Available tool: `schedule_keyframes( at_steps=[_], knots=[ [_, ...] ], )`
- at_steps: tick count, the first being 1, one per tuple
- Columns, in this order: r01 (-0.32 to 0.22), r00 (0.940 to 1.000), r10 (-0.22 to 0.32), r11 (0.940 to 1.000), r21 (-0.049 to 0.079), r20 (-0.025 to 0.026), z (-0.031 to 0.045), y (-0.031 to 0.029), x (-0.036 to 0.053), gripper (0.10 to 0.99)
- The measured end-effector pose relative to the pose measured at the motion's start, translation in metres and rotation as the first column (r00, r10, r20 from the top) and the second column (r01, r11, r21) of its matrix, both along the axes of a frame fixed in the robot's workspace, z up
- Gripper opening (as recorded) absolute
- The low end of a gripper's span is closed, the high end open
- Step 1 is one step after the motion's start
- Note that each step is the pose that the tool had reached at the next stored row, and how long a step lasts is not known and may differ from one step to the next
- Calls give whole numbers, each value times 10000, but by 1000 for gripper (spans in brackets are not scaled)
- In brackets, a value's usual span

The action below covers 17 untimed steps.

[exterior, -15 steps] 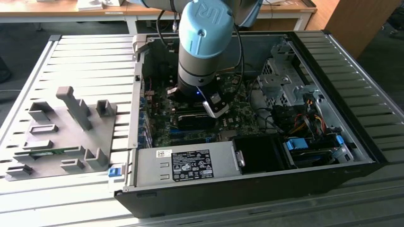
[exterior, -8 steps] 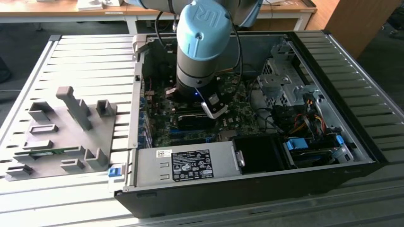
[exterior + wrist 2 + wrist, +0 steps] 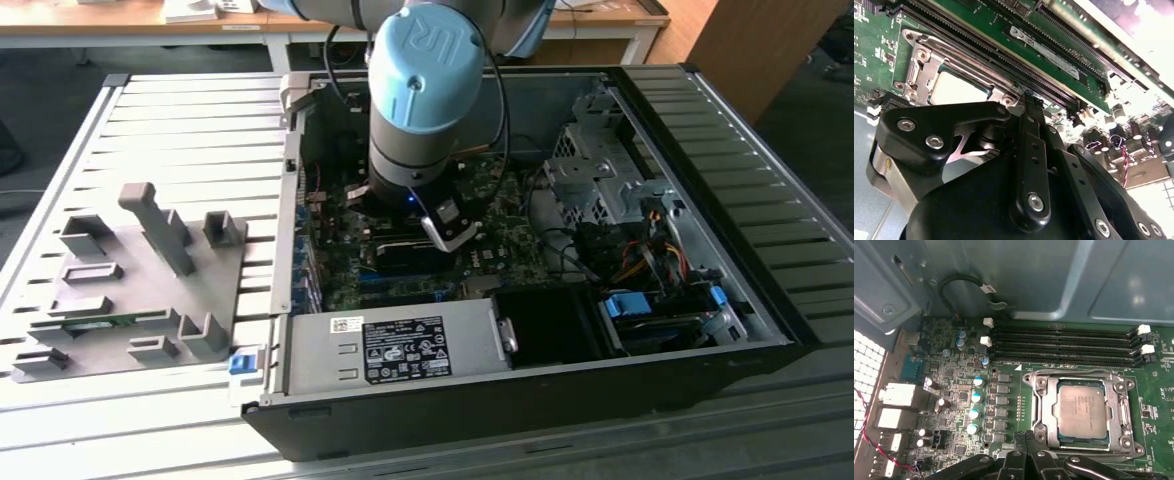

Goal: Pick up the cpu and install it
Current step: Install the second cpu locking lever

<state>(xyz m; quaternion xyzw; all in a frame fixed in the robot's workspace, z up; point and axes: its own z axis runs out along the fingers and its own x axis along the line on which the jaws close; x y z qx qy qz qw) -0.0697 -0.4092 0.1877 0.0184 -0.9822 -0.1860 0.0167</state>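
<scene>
Tool (image 3: 1029,97), black linkage type: its fingers are pressing together with nothing between them, narrow, and in both wrist views the tips (image 3: 1026,436) are hovering just beside the socket frame (image 3: 1040,410), over its edge.

Exterior view, taken from the exterior view's left to its right:

- Counter (image 3: 174,130), slatted metal: it is carrying everything listed below.
- Grey tray (image 3: 147,290): it is lying at about nine o'clock of the scene, with upright grey fixtures standing on it, well apart from the arm.
- Computer case (image 3: 534,400), black, side panel off: it is lying open at the centre, and its grey power supply (image 3: 387,350) is sitting at six o'clock.
- Arm (image 3: 424,90), blue-capped: it is reaching down into the case at about twelve o'clock, over the green motherboard (image 3: 954,385).
- Drive cage (image 3: 601,160) and coloured cabling: these are occupying the three o'clock side of the case.

The cpu (image 3: 1083,410), silver-topped: it is sitting flat inside the socket frame, apart from the fingertips, and is also showing in the second wrist view (image 3: 956,90). Black memory slots (image 3: 1064,342) are running beside the socket.
</scene>
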Motion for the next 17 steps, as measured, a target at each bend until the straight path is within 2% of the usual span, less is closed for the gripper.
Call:
schedule_keyframes(
  at_steps=[4,17],
  knots=[
    [-1,10000,1,10000,82,0,-13,2,-1,106],
    [-1,10000,1,10000,79,-1,11,2,-9,106]
  ],
)
